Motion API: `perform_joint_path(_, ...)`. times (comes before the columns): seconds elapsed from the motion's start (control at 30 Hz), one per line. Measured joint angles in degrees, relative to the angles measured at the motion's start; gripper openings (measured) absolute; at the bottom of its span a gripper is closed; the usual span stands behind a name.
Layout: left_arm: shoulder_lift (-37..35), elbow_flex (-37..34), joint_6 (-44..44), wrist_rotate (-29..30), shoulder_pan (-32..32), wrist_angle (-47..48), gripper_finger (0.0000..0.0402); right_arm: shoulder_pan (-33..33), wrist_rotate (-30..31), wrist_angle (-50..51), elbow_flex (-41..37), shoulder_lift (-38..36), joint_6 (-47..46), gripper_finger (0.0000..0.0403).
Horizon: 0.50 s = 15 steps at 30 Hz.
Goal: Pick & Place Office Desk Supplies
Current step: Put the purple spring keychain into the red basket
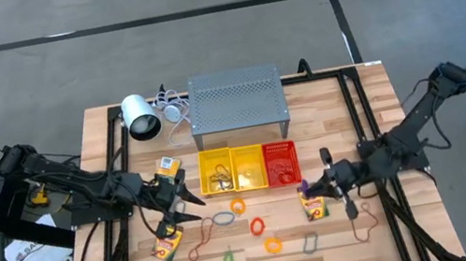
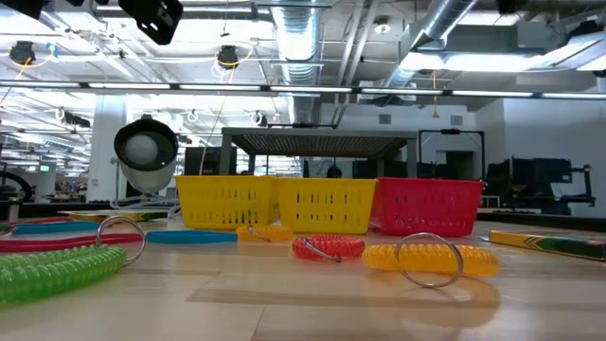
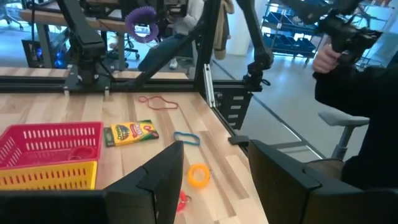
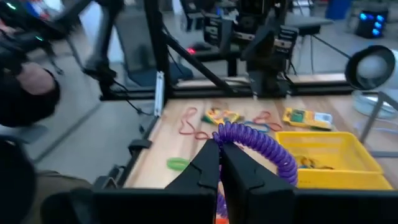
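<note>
The purple coiled ring point(image 4: 258, 144) is clamped in the closed jaws of the right gripper point(image 4: 219, 163), raised above the wooden surface point(image 1: 390, 218) just right of the red basket point(image 1: 281, 162), beside a crayon box point(image 1: 313, 205). The left gripper point(image 1: 189, 195), jaws wide and empty, hovers just left of the yellow baskets point(image 1: 232, 169).

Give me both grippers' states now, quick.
Left gripper: open, holding nothing, above the table's left side.
Right gripper: shut on the purple coil ring, raised over the table's right side.
</note>
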<state>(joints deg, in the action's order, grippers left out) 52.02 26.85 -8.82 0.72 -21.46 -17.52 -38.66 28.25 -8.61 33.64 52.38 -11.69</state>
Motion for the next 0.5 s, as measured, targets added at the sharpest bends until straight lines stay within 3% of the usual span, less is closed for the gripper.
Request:
perform_joint_path(0.3, -0.73, -0.04, 2.71, 0.02, 0.49, 0.93, 0.0176, 6.49, -17.08, -14.96, -11.54, -7.15, 6.68, 0.0)
perform_joint_path(0.5, -1.52, -0.08, 2.6, 0.19, 1.77, 2.69, 0.0176, 13.34, -25.68, -15.62, -14.2, -9.73, 7.22, 0.0)
